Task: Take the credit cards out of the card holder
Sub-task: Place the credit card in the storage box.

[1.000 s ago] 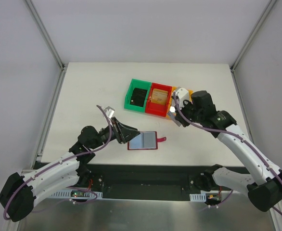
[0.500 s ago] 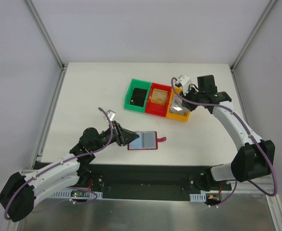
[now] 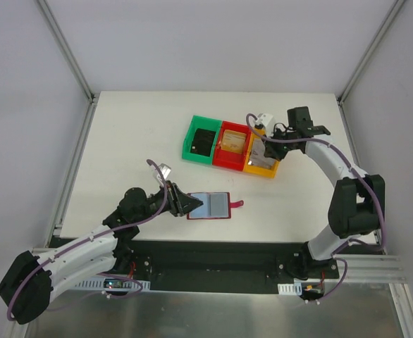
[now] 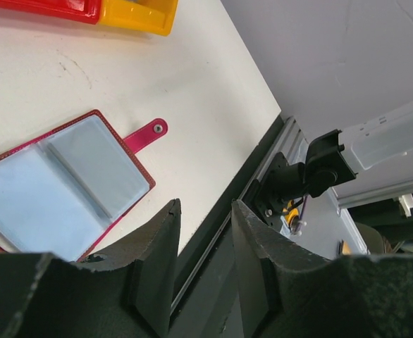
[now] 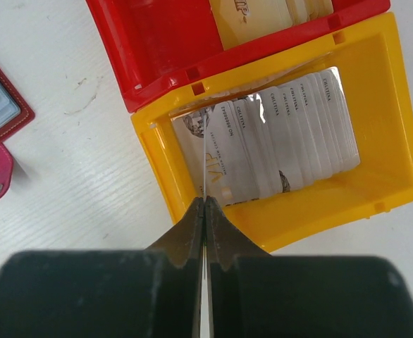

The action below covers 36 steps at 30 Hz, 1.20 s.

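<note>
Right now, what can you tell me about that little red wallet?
The card holder lies open and flat on the white table, blue-grey see-through pockets up, apparently empty. Its red border looks stitched; a pink-red tab with a snap sticks out one side. The left gripper hovers at its other edge; contact unclear.

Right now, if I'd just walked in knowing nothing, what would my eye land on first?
Probably the bright row of a green bin, a red bin and a yellow bin on the white table. The right end effector hangs over the yellow bin, pinching a silvery card edge-on above a fanned stack of similar cards. Near the front edge, a red card holder lies open beside the left end effector.
</note>
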### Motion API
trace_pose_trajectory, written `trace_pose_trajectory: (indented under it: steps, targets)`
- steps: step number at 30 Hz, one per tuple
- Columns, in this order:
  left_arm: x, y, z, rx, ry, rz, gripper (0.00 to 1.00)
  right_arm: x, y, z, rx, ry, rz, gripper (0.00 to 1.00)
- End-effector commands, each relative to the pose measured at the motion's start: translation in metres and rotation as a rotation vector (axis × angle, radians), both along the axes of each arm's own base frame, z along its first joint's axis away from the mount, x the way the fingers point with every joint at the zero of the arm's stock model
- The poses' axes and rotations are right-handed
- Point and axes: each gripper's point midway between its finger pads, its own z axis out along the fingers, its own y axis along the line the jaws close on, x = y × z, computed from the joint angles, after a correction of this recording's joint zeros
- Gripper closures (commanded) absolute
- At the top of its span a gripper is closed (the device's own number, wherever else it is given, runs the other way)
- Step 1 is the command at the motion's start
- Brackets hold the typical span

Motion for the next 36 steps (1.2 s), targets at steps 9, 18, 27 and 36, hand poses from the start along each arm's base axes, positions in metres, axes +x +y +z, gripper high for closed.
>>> trace_pose_trajectory:
  steps: [9, 18, 27, 36]
  targets:
    - [0.005, -0.002, -0.004, 0.018, 0.014, 0.004, 0.67, 0.009, 0.006, -0.012, 0.019, -0.035, 0.172, 1.0]
    - [0.006, -0.003, -0.009, 0.034, 0.027, 0.007, 0.68, 0.003, 0.01, -0.03, 0.035, 0.01, 0.205, 1.0]
    - [0.008, -0.003, -0.011, 0.043, 0.026, 0.01, 0.68, -0.01, 0.012, -0.049, 0.047, 0.081, 0.223, 1.0]
    - [0.008, -0.003, -0.013, 0.05, 0.025, 0.008, 0.69, -0.021, 0.009, -0.064, 0.022, 0.156, 0.234, 1.0]
